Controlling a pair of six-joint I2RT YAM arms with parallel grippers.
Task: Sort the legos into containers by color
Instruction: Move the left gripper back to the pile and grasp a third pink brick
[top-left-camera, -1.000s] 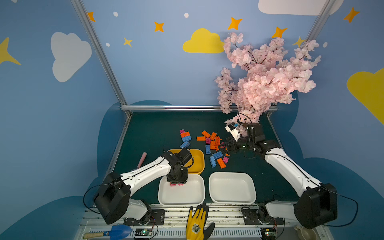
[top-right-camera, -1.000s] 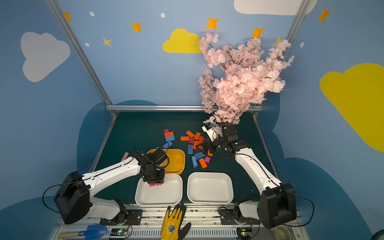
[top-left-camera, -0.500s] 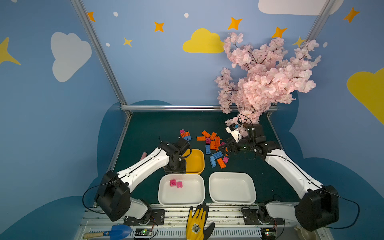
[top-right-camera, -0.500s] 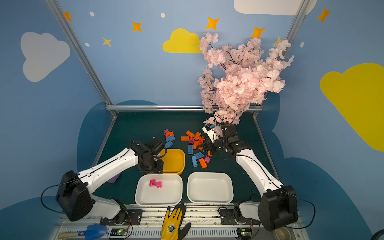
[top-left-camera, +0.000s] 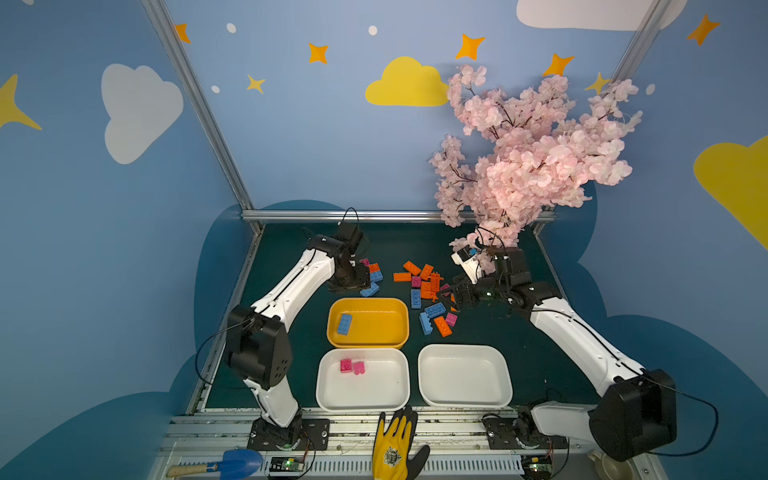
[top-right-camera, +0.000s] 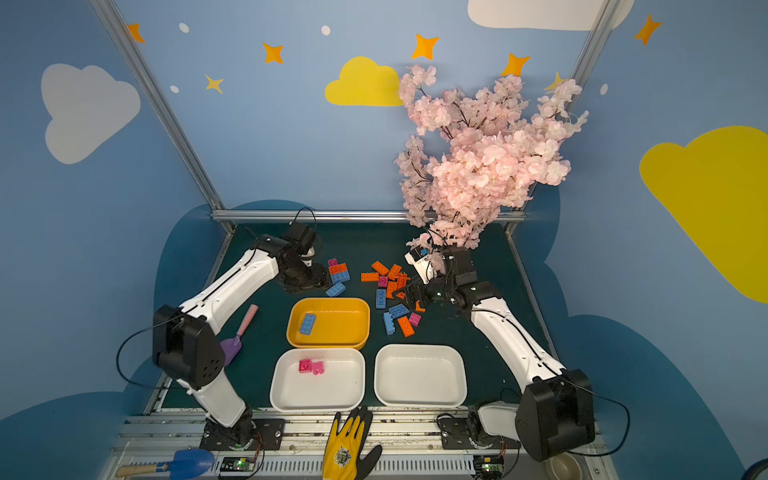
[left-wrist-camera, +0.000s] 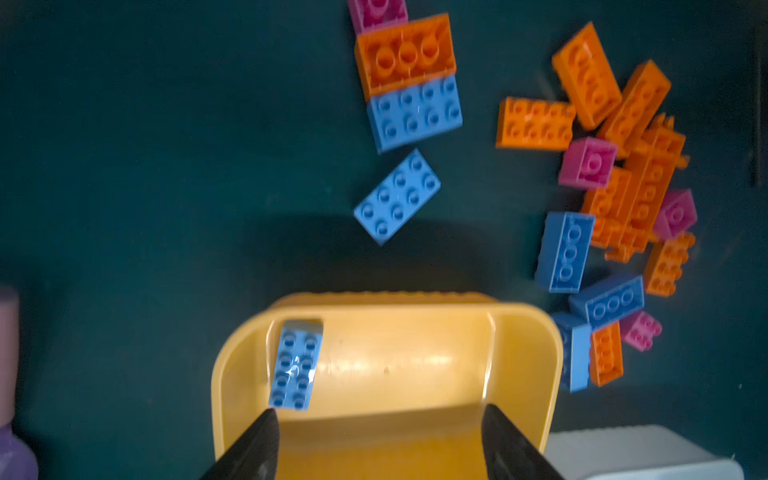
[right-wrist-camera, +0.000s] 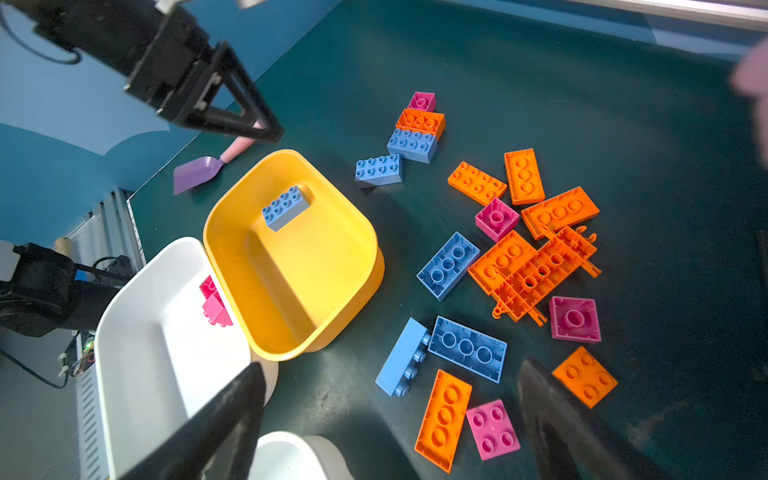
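Yellow plastic makes one tray, the yellow tray (top-left-camera: 386, 324), and white plastic makes two more. That is three trays on the dark green table (top-left-camera: 395, 245). The yellow tray sits in the middle, and one blue brick (top-left-camera: 344, 324) lies in its left end. The two white trays sit side by side at the near edge. The left white tray (top-left-camera: 374, 386) holds two pink bricks (top-left-camera: 345, 365) that touch each other. The right white tray (top-left-camera: 463, 376) sits just beside it.

Just past the far edge of the yellow tray is a small bunch (top-right-camera: 340, 276) of four bricks: one pink, one orange and two blue. To the right of the yellow tray is a big pile (top-left-camera: 428, 289). It has three blue bricks, six orange bricks, three pink bricks and one orange lattice piece (right-wrist-camera: 544, 274).

The left gripper (left-wrist-camera: 378, 411) hangs by the far left corner of the yellow tray, next to the small bunch. Its fingers are apart and hold nothing. The right gripper (right-wrist-camera: 390, 368) hangs over the big pile with its fingers very wide, and it holds nothing too.

There is also one yellow glove (top-left-camera: 395, 449) and one blue shovel (top-left-camera: 232, 463) at the near rail. One purple scoop (top-right-camera: 232, 347) is on the left, and one pink tree (top-left-camera: 532, 158) is at the far right.
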